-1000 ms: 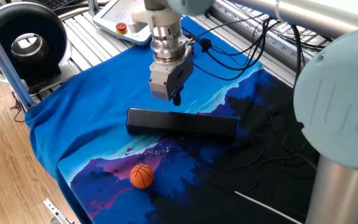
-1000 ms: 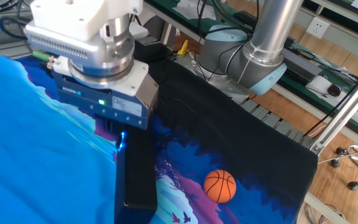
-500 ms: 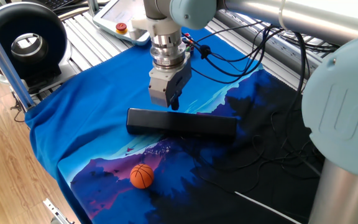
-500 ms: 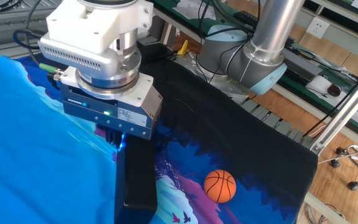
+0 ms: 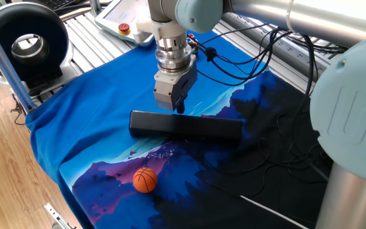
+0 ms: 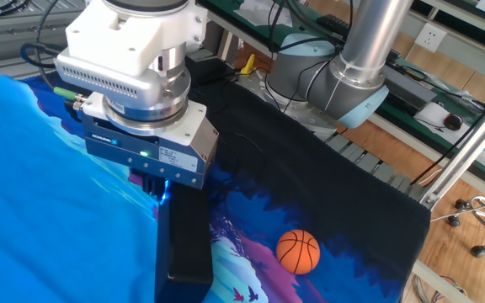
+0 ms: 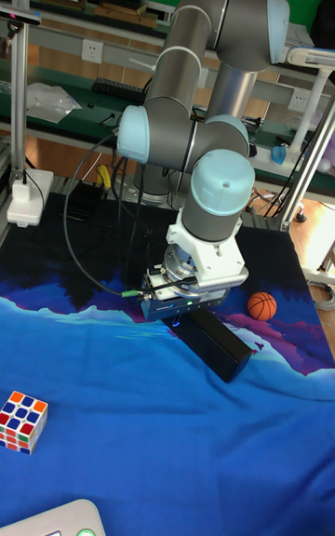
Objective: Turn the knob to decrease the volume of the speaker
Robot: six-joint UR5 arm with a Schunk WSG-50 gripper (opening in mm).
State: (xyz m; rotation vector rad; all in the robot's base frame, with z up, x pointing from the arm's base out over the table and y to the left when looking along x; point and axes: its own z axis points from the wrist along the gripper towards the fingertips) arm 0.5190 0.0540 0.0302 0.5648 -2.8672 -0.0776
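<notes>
The speaker (image 5: 186,125) is a long matte-black bar lying on the blue cloth, also seen in the other fixed view as the speaker (image 6: 183,244) and in the tall view as the speaker (image 7: 216,343). My gripper (image 5: 179,107) points straight down at the bar's far long edge, left of its middle, with the dark fingers (image 5: 180,102) reaching the top. From the other side the fingers show below the gripper (image 6: 160,190) body, which covers that end of the bar. The knob is hidden under the gripper (image 7: 186,310). I cannot make out the gap between the fingers.
An orange ball (image 5: 145,179) lies on the cloth in front of the speaker. A round black ring device (image 5: 27,44) stands off the table's far left corner, next to a pendant (image 5: 122,22). A colour cube (image 7: 22,422) lies on the cloth. Thin cables (image 5: 278,149) trail at the right.
Over the last second the gripper came down a little onto the speaker's top and twisted slightly about its vertical axis. Speaker and ball have stayed put.
</notes>
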